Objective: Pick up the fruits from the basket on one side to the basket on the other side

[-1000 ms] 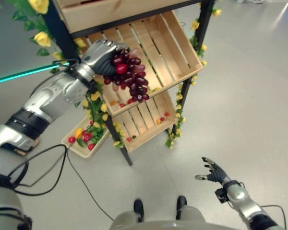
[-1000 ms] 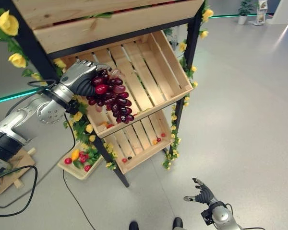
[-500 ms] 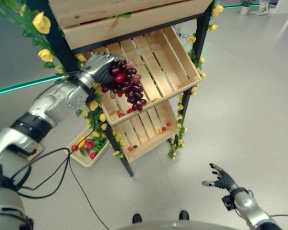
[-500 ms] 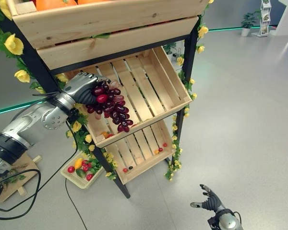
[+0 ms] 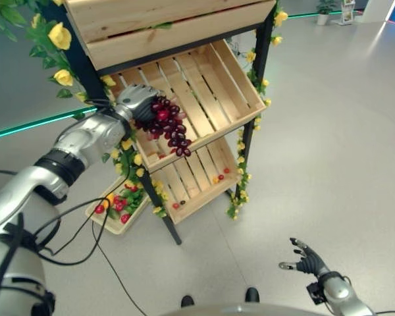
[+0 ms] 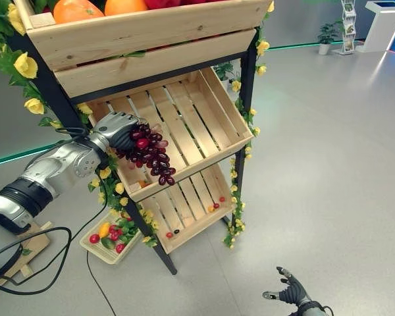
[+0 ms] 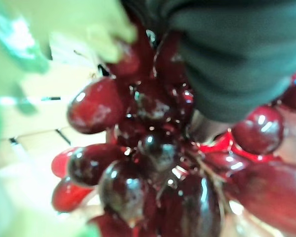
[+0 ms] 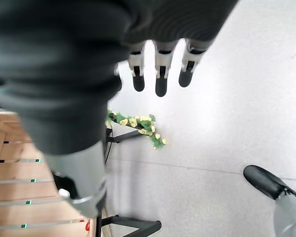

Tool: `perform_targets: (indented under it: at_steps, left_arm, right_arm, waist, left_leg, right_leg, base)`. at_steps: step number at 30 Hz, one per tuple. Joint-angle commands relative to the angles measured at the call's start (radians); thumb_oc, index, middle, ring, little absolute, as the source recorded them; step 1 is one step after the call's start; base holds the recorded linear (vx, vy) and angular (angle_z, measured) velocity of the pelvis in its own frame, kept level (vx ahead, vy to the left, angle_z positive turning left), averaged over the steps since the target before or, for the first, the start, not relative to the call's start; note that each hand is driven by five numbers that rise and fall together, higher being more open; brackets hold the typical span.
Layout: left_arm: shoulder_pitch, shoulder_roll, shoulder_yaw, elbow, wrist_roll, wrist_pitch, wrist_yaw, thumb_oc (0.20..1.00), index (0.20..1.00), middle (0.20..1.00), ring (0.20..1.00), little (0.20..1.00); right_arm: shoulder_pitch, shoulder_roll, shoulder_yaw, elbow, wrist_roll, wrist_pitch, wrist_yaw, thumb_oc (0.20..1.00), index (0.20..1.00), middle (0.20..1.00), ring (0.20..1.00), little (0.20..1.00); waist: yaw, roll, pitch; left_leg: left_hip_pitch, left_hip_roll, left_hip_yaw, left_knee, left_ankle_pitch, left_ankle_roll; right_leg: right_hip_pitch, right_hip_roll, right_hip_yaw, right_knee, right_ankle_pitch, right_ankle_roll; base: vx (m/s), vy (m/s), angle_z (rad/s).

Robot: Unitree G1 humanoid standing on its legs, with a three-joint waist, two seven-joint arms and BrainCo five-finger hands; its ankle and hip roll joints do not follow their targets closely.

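Observation:
A bunch of dark red grapes (image 5: 168, 123) hangs from my left hand (image 5: 135, 100), whose fingers are curled round its top. The bunch hangs over the left part of the tilted middle wooden crate (image 5: 214, 79) on the shelf rack, close above its slats. Up close in the left wrist view the grapes (image 7: 158, 168) sit against the dark hand cover. My right hand (image 5: 305, 260) hangs low at the lower right over the floor, fingers straight and spread, holding nothing; its fingers (image 8: 160, 74) point at the grey floor.
The top crate (image 6: 151, 29) holds oranges (image 6: 72, 9). A lower crate (image 5: 204, 174) has a few small fruits. A flat tray (image 5: 118, 205) of red and yellow fruit lies on the floor by the rack's left leg. Yellow flower garlands wrap the black posts (image 5: 258, 62). Open floor to the right.
My left hand with the grapes has sunk lower into the middle crate's left part. The camera has tilted up, showing more of the top crate. My right hand stays low.

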Motion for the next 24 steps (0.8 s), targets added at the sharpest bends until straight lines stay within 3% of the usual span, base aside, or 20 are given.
perform_targets:
  at_steps: [1, 6, 10, 16, 24]
  left_arm:
    - [-0.235, -0.040, 0.078, 0.193, 0.007, 0.049, 0.024, 0.200, 0.200, 0.200, 0.200, 0.200]
    - [-0.245, -0.067, 0.084, 0.228, 0.014, 0.069, 0.025, 0.200, 0.200, 0.200, 0.200, 0.200]
    - [-0.285, -0.154, 0.068, 0.340, 0.063, 0.123, 0.008, 0.200, 0.200, 0.200, 0.200, 0.200]
    - [-0.304, -0.197, 0.049, 0.459, 0.122, 0.157, -0.010, 0.200, 0.200, 0.200, 0.200, 0.200]
    - [-0.297, -0.183, 0.056, 0.556, 0.125, 0.160, -0.009, 0.200, 0.200, 0.200, 0.200, 0.200]
  right_arm:
    - [-0.049, -0.017, -0.005, -0.058, 0.039, -0.026, -0.013, 1.000, 1.000, 1.000, 1.000, 1.000]
    - [-0.042, -0.018, -0.001, -0.058, 0.043, -0.024, -0.013, 1.000, 1.000, 1.000, 1.000, 1.000]
    - [-0.051, -0.020, 0.007, -0.057, 0.058, -0.019, -0.018, 1.000, 1.000, 1.000, 1.000, 1.000]
    - [-0.055, -0.021, 0.028, -0.081, 0.065, -0.016, -0.007, 1.000, 1.000, 1.000, 1.000, 1.000]
    - [-0.020, -0.021, 0.048, -0.103, 0.068, -0.020, 0.011, 1.000, 1.000, 1.000, 1.000, 1.000]
  waist:
    - [-0.062, 0.025, 0.076]
    - [-0.063, 0.028, 0.080]
    - [-0.072, 0.026, 0.091]
    - [-0.090, 0.032, 0.108]
    - [-0.113, 0.038, 0.109]
  left_leg:
    - [0.055, -0.042, 0.027, 0.050, -0.034, 0.002]
    - [0.053, -0.035, 0.034, 0.048, -0.030, -0.003]
    - [0.049, -0.027, 0.030, 0.055, -0.029, -0.009]
    - [0.041, -0.018, 0.039, 0.058, -0.025, -0.014]
    - [0.045, -0.010, 0.059, 0.050, -0.023, -0.018]
  right_leg:
    - [0.129, -0.010, 0.017, 0.032, -0.042, 0.060]
    - [0.128, -0.004, 0.019, 0.022, -0.039, 0.058]
    - [0.128, 0.004, 0.019, 0.017, -0.039, 0.052]
    - [0.115, 0.007, 0.026, 0.017, -0.036, 0.049]
    - [0.105, 0.013, 0.043, 0.008, -0.031, 0.049]
  base:
    - [-0.02, -0.028, -0.20]
    - [-0.01, -0.036, -0.23]
    - [-0.02, -0.050, -0.08]
    - [-0.02, -0.025, 0.01]
    - [0.00, -0.005, -0.05]
